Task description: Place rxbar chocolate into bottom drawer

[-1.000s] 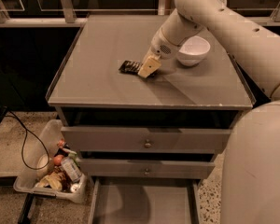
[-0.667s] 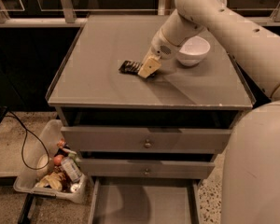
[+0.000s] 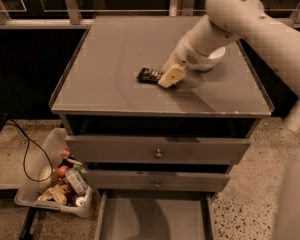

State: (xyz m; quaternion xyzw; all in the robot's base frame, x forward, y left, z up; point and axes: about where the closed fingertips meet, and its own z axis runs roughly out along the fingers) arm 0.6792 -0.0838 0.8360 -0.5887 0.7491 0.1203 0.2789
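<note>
The rxbar chocolate (image 3: 149,75), a small black bar with pale lettering, lies flat on the grey cabinet top. My gripper (image 3: 171,77) is down at the bar's right end, with its tan tip against or over that end. The white arm reaches in from the upper right. The bottom drawer (image 3: 155,219) is pulled out at the foot of the cabinet, and its grey floor shows bare.
A white bowl (image 3: 219,55) stands on the cabinet top behind the arm, partly hidden. Two upper drawers with round knobs (image 3: 158,154) are closed. A clear bin of clutter (image 3: 55,184) and a black cable (image 3: 27,149) lie on the floor to the left.
The gripper and the bar's end sit slightly further right on the top than before. The arm's upper part has shifted across the view.
</note>
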